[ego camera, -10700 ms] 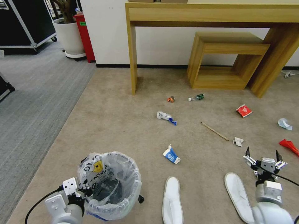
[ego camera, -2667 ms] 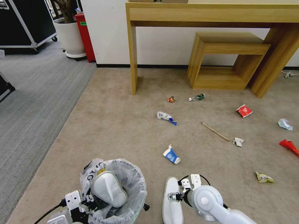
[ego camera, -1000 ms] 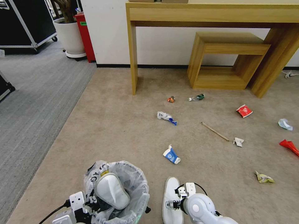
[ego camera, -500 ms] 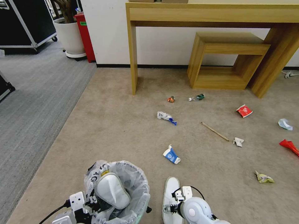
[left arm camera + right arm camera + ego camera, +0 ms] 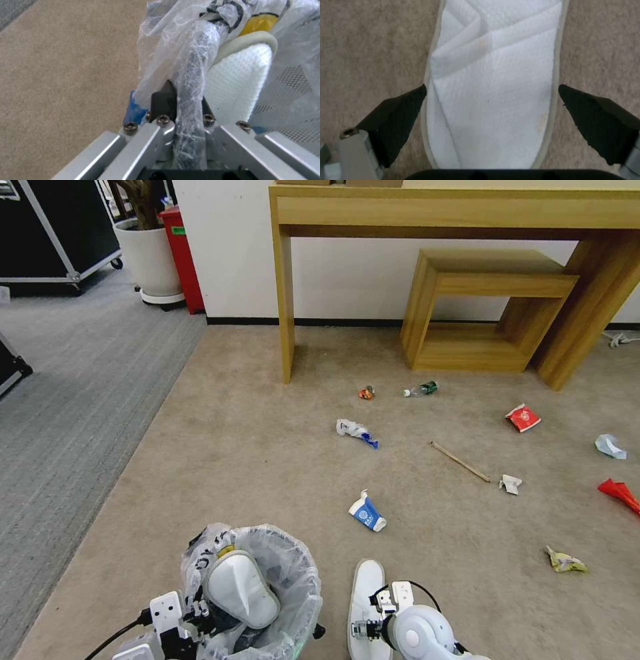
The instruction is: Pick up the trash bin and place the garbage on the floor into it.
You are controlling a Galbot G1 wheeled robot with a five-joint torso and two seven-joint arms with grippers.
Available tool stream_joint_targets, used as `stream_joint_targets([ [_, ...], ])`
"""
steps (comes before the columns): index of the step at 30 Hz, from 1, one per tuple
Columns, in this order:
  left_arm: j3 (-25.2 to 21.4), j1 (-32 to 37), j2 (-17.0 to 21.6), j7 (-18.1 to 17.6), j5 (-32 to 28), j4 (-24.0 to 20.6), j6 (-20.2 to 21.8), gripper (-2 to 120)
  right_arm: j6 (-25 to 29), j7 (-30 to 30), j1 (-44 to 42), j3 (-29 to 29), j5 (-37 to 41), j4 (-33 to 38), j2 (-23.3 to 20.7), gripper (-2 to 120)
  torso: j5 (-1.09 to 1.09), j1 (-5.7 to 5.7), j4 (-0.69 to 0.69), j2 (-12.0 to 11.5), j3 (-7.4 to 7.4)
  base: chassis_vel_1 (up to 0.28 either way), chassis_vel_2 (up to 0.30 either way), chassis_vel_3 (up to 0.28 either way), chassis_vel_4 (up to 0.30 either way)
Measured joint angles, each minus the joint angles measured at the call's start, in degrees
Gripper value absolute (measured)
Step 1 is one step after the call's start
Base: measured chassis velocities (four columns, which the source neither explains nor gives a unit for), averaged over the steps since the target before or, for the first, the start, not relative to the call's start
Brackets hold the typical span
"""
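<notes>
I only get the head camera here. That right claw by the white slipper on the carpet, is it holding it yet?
Observer: Not yet. In the right wrist view the right gripper is open, its black fingers on either side of the flat white slipper lying on the beige carpet.
Operator: And the left one, does it really have the bin?
Observer: Yes. In the left wrist view the left gripper is shut on the dark rim of the small round bag-lined trash bin.
Operator: What's that white thing in the bin?
Observer: Another slipper; up close its white fabric has a dimpled weave and a cream edge.
</notes>
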Motion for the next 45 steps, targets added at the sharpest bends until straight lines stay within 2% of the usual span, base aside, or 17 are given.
stream_joint_targets([
  [20, 0.8, -0.4, 0.2, 0.1, 0.1, 0.7, -0.1, 0, 0.8, -1.6, 1.1, -1.2, -1.9, -2.4, 1.3, 100, 0.00, 0.00, 0.00, 0.0, 0.00, 0.000, 0.000, 0.000, 0.000],
  [27, 0.8, -0.6, 0.7, 0.1, 0.1, 0.9, -0.1, 0, 1.1, -1.9, 1.1, -1.1, -2.6, -3.2, 1.9, 96, -0.01, 0.00, 0.00, 0.0, 0.00, 0.000, 0.000, 0.000, 0.000],
  [33, 1.0, -0.9, 1.2, 0.1, -0.1, 1.5, -0.2, 0, 2.3, -2.6, 1.3, -1.1, -4.0, -3.8, 2.4, 78, -0.10, 0.00, -0.04, 0.0, -0.01, 0.000, 0.000, 0.000, 0.000],
  [39, 1.0, -1.2, 1.5, 0.1, -0.3, 1.8, -0.2, 0, 2.7, -3.1, 1.9, -1.1, -4.1, -4.2, 2.5, 68, -0.09, 0.00, -0.05, 0.0, -0.02, 0.000, 0.000, 0.000, 0.000],
  [45, 1.0, -1.6, 2.1, 0.0, -0.8, 2.1, -0.2, 0, 3.5, -3.8, 2.9, -1.1, -3.9, -4.8, 2.4, 52, 0.03, 0.00, -0.01, 0.0, 0.00, 0.000, 0.000, 0.000, 0.000],
])
